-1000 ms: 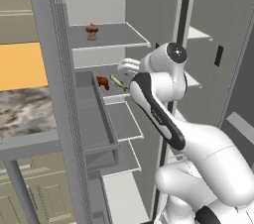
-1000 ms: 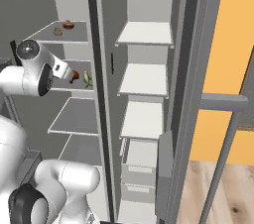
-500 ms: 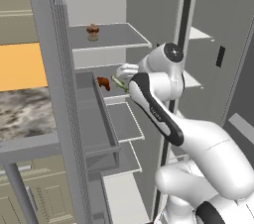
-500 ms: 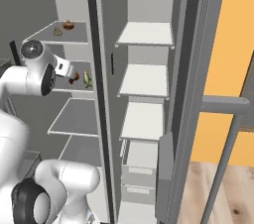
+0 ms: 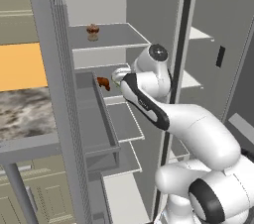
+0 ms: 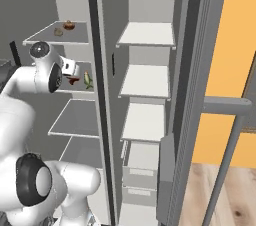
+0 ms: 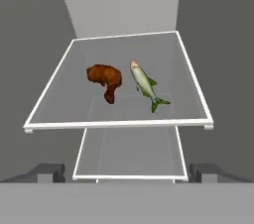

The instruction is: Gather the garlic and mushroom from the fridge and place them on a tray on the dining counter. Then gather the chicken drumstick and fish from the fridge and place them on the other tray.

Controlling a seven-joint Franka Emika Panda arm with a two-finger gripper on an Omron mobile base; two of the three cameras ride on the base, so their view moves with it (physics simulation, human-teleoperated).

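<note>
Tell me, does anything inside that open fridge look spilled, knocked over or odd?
Nothing stands out. The chicken drumstick and the fish lie side by side, apart, flat on a white-edged shelf of the fridge. No spills show. The open gripper hangs in front of them, touching neither.

An orange wall (image 6: 225, 60), a wooden floor (image 6: 220, 195) and a marble-topped cabinet (image 5: 25, 114) flank the appliance.

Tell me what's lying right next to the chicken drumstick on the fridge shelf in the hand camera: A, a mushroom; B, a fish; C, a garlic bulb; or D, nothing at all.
B: in the hand view the chicken drumstick and the slender silvery fish with a greenish tail lie side by side on the same white-edged shelf of the fridge.
</note>
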